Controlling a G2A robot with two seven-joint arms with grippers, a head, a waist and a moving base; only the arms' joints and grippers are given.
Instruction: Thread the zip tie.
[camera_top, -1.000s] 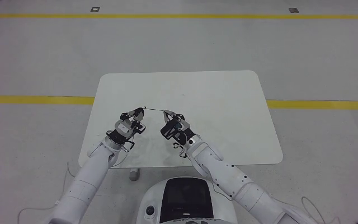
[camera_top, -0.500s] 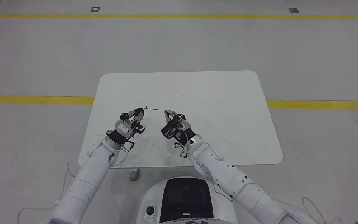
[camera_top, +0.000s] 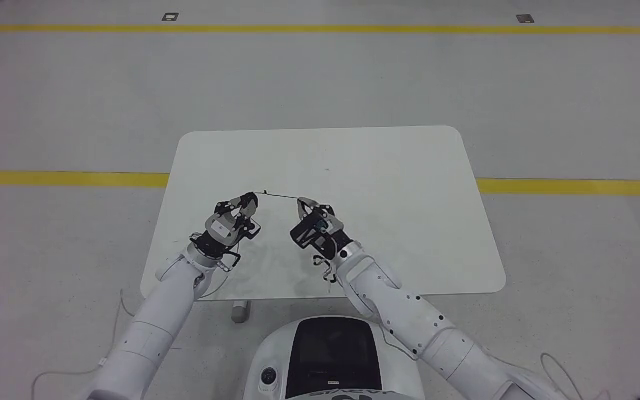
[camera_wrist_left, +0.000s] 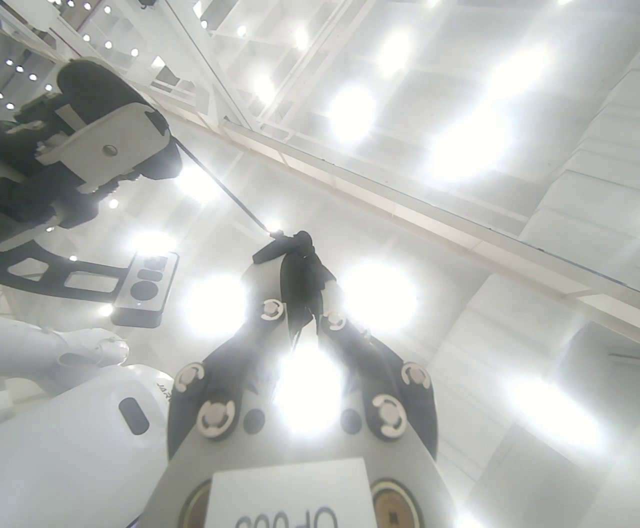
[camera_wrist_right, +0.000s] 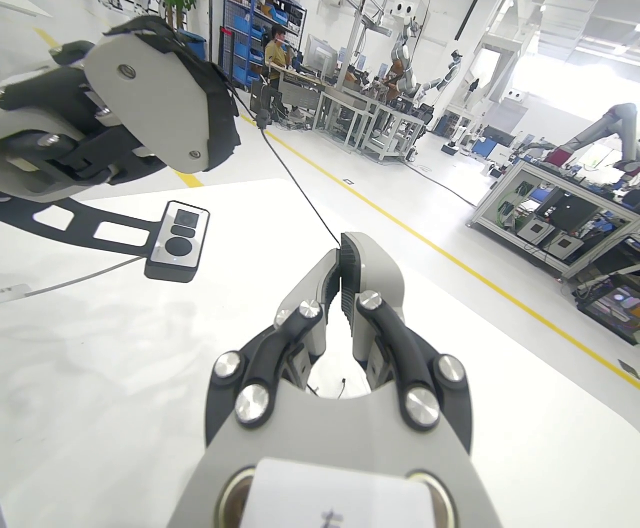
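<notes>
**Right hand** (camera_wrist_right: 341, 250): fingers closed flat on one end of the zip tie (camera_wrist_right: 301, 186). The gripped end is hidden between the ribbed pads (camera_wrist_right: 348, 270). The hand is held above the near part of the bench (camera_top: 400, 180).

**Left hand** (camera_wrist_left: 300, 247): fingers drawn together on the other end of the zip tie. The fingertips are backlit by the ceiling lights (camera_wrist_left: 350, 110) and are seen only as a dark mass, so the exact grip cannot be made out. A short dark stub (camera_wrist_left: 265, 252) juts from the tips where the strap arrives. Whether it is the tie's head cannot be told.

**Zip tie**: thin and black, stretched almost straight in the air between the two hands. A small dark lump (camera_wrist_right: 261, 120) is carried on the strap close to the left hand and is too small to identify. In the top view the strap is reduced to a hairline.

**Camera unit** (camera_wrist_right: 177, 240): mounted on a black bracket below the left hand, seen against the bench top.

**Bench**: white, round-cornered. Its near edge is partly covered by both arms in the top view.

**Surroundings**: grey floor (camera_top: 320, 90) crossed by yellow lines (camera_top: 320, 28). Two small square markers (camera_top: 170, 17) are set by the far line. Metal-framed work stations (camera_wrist_right: 550, 215) loaded with equipment, and other robot arms (camera_wrist_right: 407, 65), stand across the hall, well apart from the bench.
</notes>
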